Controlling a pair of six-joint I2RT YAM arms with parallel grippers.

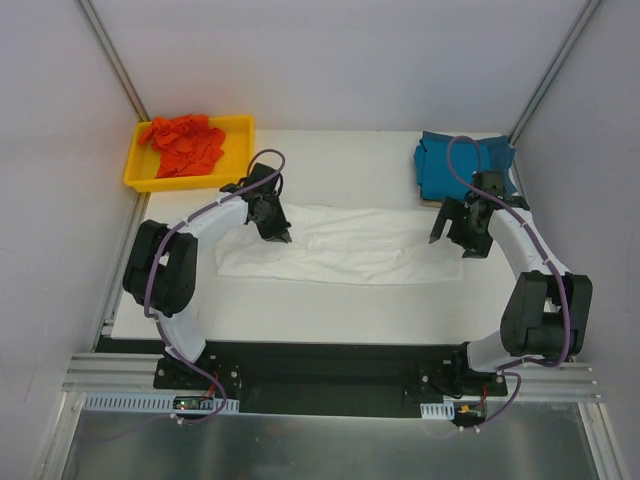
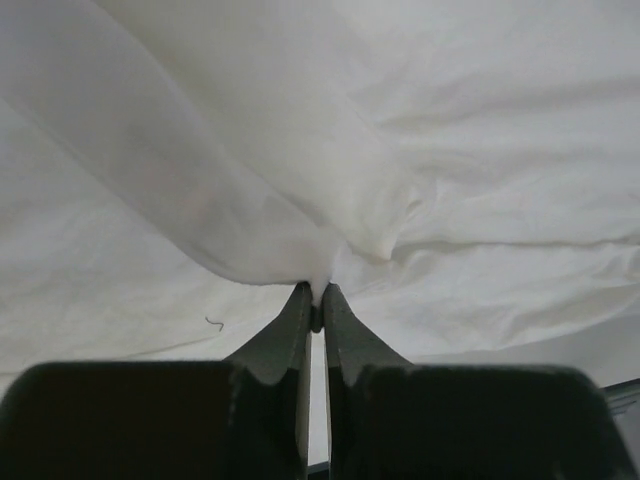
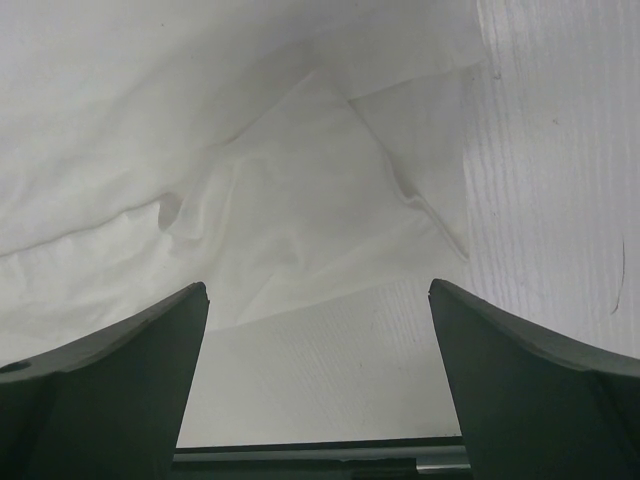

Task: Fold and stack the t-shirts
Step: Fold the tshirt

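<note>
arm bases (image 1: 320,380) sit at the bottom of the top view, bolted to a rail at the near edge of the table (image 1: 330,300). white shirt (image 1: 350,250) lies spread as a long, wrinkled band across the middle of the table. left gripper (image 1: 280,235) is down on the shirt's left end, right gripper (image 1: 452,243) over its right end with fingers spread. teal shirt (image 1: 435,165) lies folded at the far right corner. orange shirt (image 1: 185,145) is crumpled in the yellow tray (image 1: 190,183) at the far left.

left wrist view: the left gripper (image 2: 315,295) has its fingers pressed together, pinching a small ridge of white shirt (image 2: 400,150); cloth fans out in folds from the pinch and fills the view.

right wrist view: the right gripper (image 3: 318,290) has its fingers wide apart and holds nothing. the white shirt (image 3: 250,180) lies just past them, its creased corner on the table (image 3: 550,150), bare surface between the fingers.
</note>
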